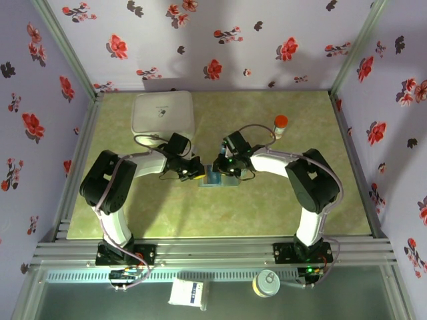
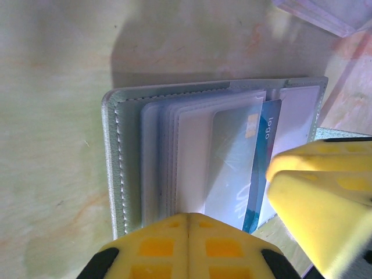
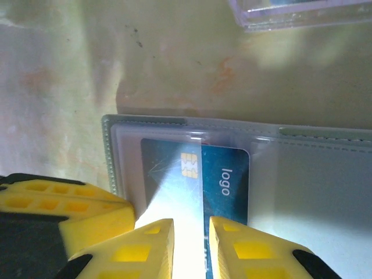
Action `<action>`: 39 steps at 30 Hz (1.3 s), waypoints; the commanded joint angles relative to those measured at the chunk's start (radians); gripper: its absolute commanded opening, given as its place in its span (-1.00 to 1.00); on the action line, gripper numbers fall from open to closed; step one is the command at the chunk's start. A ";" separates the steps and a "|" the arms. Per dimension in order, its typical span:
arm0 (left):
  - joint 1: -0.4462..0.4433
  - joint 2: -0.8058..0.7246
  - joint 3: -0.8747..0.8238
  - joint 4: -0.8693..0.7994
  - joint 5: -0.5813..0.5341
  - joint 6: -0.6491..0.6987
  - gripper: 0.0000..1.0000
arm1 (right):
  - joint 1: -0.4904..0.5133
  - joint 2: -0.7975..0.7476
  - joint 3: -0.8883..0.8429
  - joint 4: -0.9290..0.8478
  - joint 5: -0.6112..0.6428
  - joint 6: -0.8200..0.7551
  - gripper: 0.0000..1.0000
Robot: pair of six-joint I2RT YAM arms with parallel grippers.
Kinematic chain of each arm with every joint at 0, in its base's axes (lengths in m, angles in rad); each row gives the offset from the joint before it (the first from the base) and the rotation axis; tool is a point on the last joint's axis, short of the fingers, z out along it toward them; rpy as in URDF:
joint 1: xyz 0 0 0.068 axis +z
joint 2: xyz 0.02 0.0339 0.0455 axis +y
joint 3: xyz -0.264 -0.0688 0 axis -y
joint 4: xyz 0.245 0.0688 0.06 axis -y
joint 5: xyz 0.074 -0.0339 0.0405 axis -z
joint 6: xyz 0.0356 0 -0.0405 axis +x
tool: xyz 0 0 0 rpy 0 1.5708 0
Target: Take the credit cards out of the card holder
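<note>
The card holder [image 1: 215, 177] is laid open at frame centre in the top view. It is pinned by the closed left gripper [image 2: 189, 232]. The blue-teal credit card [image 3: 224, 180], half inside its sleeve, is straddled by the right gripper [image 3: 190, 244].

Bright overhead light, blurred wrist close-ups

A white rounded box [image 1: 163, 111] sits near the table's [image 1: 267, 213] far-left corner; a red-capped bottle [image 1: 280, 125] stands toward the far-right.
</note>
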 commanded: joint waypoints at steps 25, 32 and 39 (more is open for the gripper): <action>-0.043 0.009 0.058 -0.068 0.019 0.038 -1.00 | -0.029 -0.031 -0.090 0.035 -0.027 0.021 -0.46; -0.047 0.026 0.088 -0.154 -0.050 0.081 -1.00 | -0.037 -0.003 -0.107 0.091 -0.067 0.042 -0.45; -0.047 0.049 0.093 -0.188 -0.079 0.101 -1.00 | -0.046 0.016 -0.121 0.136 -0.100 0.055 -0.47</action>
